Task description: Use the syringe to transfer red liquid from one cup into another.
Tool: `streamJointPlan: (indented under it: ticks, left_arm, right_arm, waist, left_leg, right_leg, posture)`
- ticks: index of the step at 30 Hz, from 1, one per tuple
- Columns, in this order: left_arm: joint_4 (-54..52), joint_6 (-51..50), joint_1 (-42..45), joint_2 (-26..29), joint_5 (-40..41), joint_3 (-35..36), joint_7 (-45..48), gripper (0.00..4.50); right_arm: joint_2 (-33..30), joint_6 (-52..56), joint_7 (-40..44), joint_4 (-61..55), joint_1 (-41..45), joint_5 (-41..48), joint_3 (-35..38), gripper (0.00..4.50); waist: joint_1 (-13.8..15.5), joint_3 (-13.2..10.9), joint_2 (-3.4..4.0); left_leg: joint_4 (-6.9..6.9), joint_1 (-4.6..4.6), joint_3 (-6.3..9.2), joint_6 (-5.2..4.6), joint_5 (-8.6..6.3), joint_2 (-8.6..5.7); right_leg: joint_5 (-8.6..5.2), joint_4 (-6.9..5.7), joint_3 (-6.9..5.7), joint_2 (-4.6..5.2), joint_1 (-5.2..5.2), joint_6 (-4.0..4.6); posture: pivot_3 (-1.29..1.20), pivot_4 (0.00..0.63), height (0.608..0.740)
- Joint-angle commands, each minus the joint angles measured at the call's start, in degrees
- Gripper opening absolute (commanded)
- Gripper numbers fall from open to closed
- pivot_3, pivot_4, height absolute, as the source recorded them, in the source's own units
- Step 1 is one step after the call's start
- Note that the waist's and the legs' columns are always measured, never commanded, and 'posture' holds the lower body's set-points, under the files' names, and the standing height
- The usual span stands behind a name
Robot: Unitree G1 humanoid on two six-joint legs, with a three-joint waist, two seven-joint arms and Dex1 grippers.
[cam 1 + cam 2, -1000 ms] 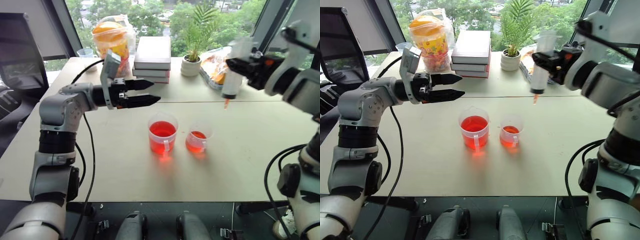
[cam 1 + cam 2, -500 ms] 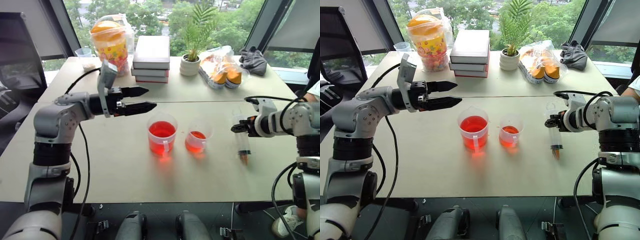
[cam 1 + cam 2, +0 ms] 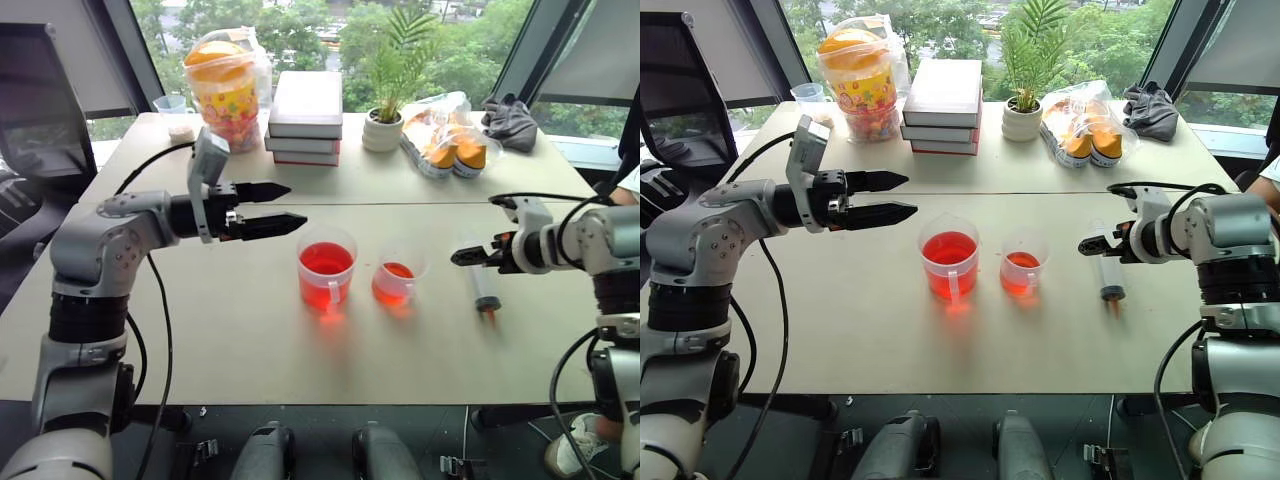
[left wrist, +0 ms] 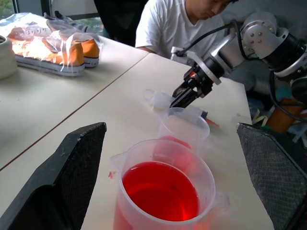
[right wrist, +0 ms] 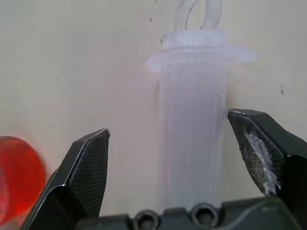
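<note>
The syringe (image 3: 485,289) lies flat on the table to the right of both cups, its reddish tip toward me. My right gripper (image 3: 470,257) hovers just over its plunger end, open; in the right wrist view the clear barrel (image 5: 194,139) lies between the spread fingers. The larger handled cup (image 3: 325,271) holds plenty of red liquid (image 3: 324,260). Right of it, the smaller cup (image 3: 395,282) has a shallow layer of red. My left gripper (image 3: 278,208) is open and empty, held level above the table left of the larger cup.
Along the table's far side stand a candy jar (image 3: 222,85), stacked books (image 3: 305,118), a potted plant (image 3: 382,128), bagged orange shoes and a dark cloth (image 3: 510,122). A person in a white shirt (image 4: 182,28) sits beyond the table's right end.
My right gripper came down from high above the table with the syringe, then opened; the syringe hung tip-down half a second ago and now lies flat. The left arm has hardly moved.
</note>
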State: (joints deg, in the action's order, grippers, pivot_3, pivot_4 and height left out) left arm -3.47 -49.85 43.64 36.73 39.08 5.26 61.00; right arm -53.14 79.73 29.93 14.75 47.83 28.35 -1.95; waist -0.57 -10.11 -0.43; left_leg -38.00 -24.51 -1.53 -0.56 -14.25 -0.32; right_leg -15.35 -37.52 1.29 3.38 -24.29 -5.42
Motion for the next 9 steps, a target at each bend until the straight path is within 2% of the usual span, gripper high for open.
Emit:
streamJointPlan:
  ticks: [1, 6, 9]
  left_arm:
    - [-2.1, -0.1, -0.7, 2.0, 1.0, 0.7, 0.5, 4.5]
    - [-4.3, -0.2, -3.6, 4.9, 1.5, 0.5, 2.1, 4.5]
    - [-4.7, 0.5, -4.9, 6.0, 1.0, 0.3, 2.3, 4.5]
  right_arm:
    - [-7.8, -4.9, 7.8, -13.9, -2.8, 1.9, 2.5, 4.4]
    - [-16.8, -7.5, 20.4, -31.7, -13.1, 11.0, 16.6, 4.4]
    - [-18.2, -8.7, 23.8, -39.0, -20.3, 13.5, 24.9, 4.4]
  waist:
    - [0.0, 0.0, 0.0]
    - [-0.2, 0.0, -0.01]
    - [-0.2, 0.0, -0.01]
  left_leg:
    - [0.01, 0.0, 0.0, -0.01, -0.01, 0.0]
    - [0.02, 0.01, -0.01, -0.04, -0.03, 0.01]
    - [0.01, 0.08, 0.0, -0.04, -0.03, 0.06]
  right_leg:
    - [0.0, 0.01, 0.0, 0.0, 0.0, 0.0]
    - [0.0, 0.09, 0.01, 0.02, 0.03, -0.01]
    - [0.0, 0.09, 0.0, 0.08, 0.12, 0.0]
  posture:
    - [0.0, 0.15, 0.74]
    - [0.0, 0.15, 0.74]
    - [0.0, 0.15, 0.74]
